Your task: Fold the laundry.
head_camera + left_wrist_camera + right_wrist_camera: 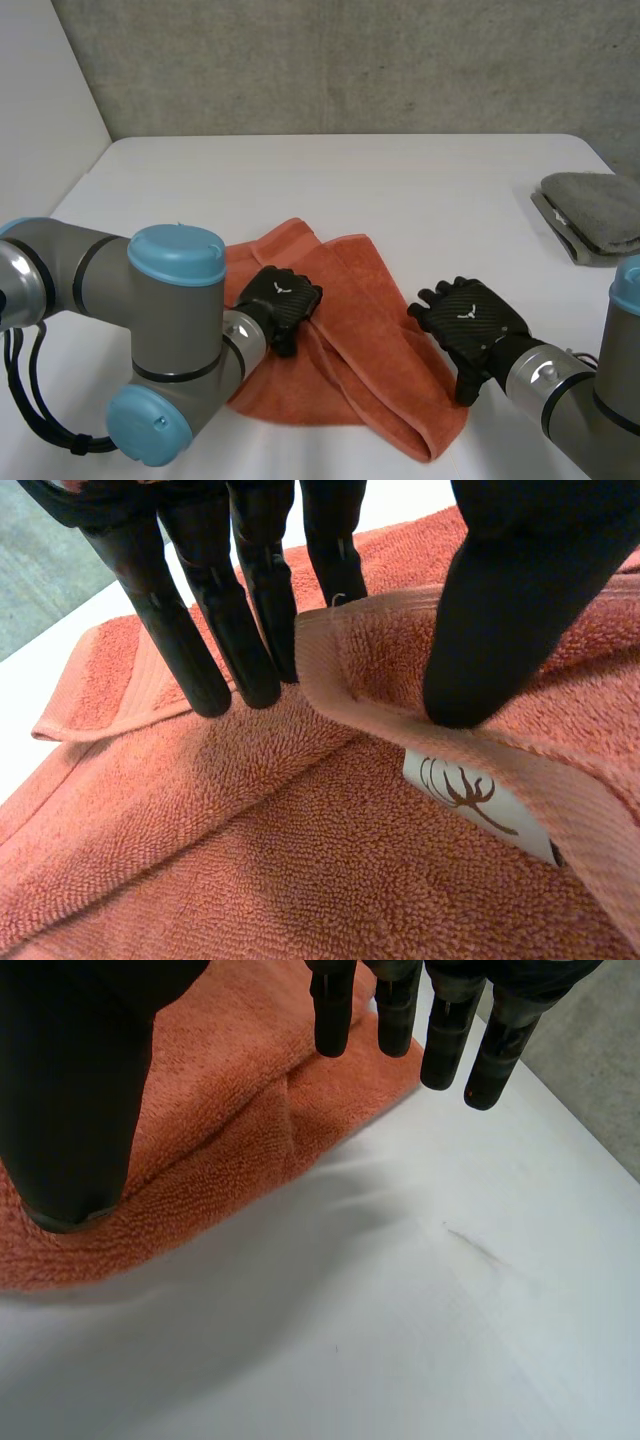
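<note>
– White counter [400,190], concrete wall behind. Orange towel [350,340] lies rumpled and half doubled near the front, between both arms. Grey folded cloth [592,205] at far right, well apart.
– Hands?
– Left hand [282,300] on the towel's middle, thumb [500,620] and fingers [215,640] pinching a raised hem by the label [478,798]. Right hand [470,322] open, fingers straight above bare counter, thumb over the towel's edge.
– Risks?
– The pinch looks shallow, so the hem may slip on lifting. A one-sided pull would likely drag the whole towel and skew the fold. Right hand might close on nothing.
</note>
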